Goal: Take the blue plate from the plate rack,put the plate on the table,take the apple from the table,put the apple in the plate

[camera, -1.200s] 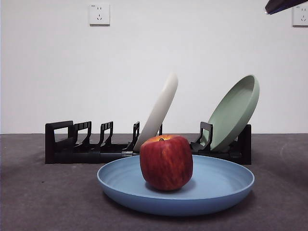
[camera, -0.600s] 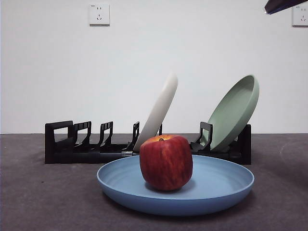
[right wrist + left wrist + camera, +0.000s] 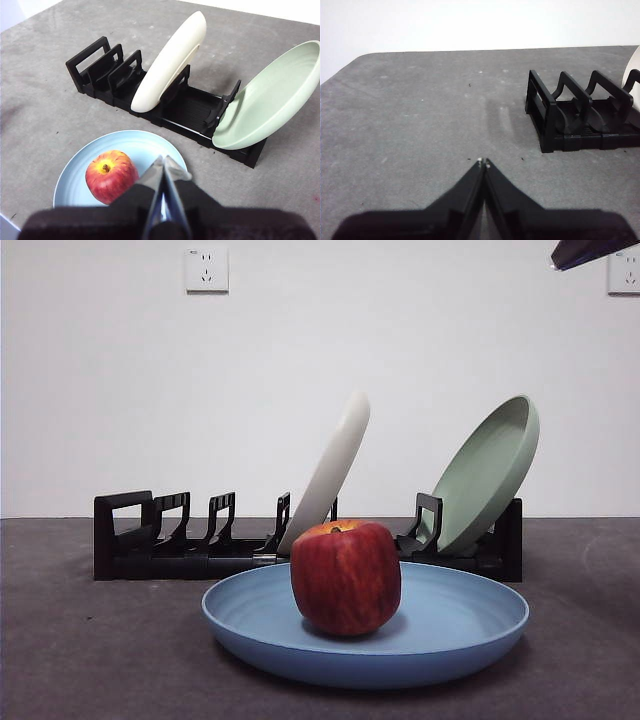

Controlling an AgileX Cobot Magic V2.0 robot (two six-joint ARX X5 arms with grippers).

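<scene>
The deep-red blocky apple (image 3: pixel 345 578) sits centred in the shallow matte light-blue plate (image 3: pixel 450 625), which lies flat on the dark grey counter (image 3: pixel 80 640) just before the black slotted rack (image 3: pixel 170 540). Both hands, left (image 3: pixel 483 162) and right (image 3: pixel 165 162), are pressed together, empty, held clear.

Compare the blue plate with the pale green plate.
The round matte light-blue plate lies flat on the table holding the deep-red apple; the round pale green plate leans tilted in the black slotted plate rack, empty. Both are round, shallow and rimmed.
</scene>
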